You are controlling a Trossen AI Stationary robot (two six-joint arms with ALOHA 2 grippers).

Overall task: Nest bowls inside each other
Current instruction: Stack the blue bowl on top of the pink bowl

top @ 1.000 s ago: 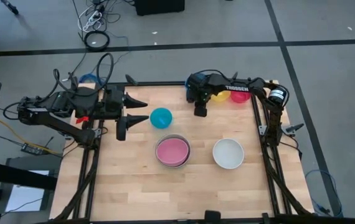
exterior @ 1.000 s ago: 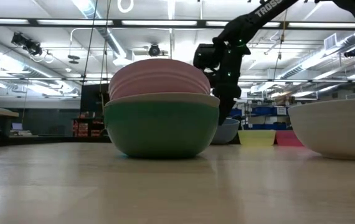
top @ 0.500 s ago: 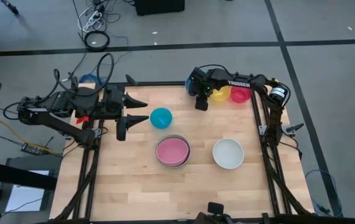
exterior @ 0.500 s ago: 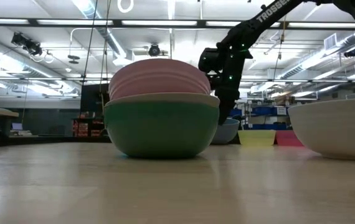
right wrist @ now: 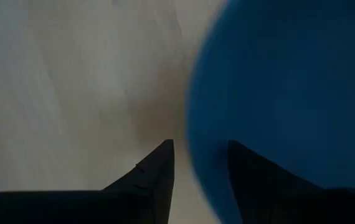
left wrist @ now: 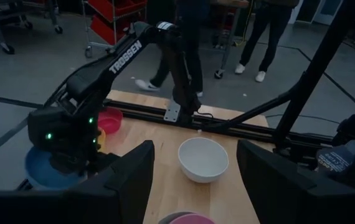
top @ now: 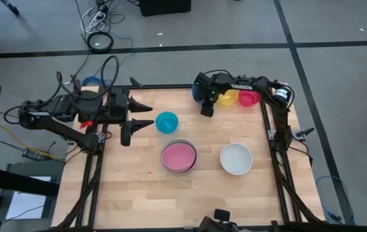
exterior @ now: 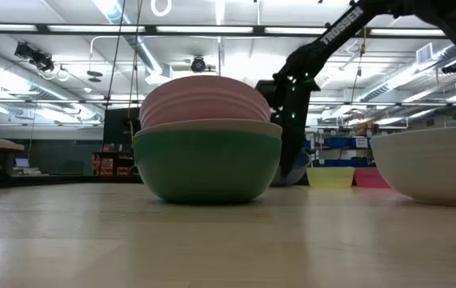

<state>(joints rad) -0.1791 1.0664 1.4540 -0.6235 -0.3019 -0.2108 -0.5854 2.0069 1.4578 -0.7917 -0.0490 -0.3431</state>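
The blue bowl [right wrist: 289,87] is seen at the desk's [top: 170,193] far edge, its rim straddled by the parted fingers of the right gripper [right wrist: 199,152], not yet clamped; the left gripper [top: 141,115] is held open.

Beyond the wooden table [top: 145,193], cables [top: 97,22] lie coiled on the grey floor; people's legs [left wrist: 266,31] stand in the far background.

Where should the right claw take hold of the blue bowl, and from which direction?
Grip the blue bowl by its thin rim, coming down from above, one finger inside and one outside the wall. It sits upright with its mouth open, and the round wall is likely too wide to span. The right claw is already over that edge, its fingers apart on either side.
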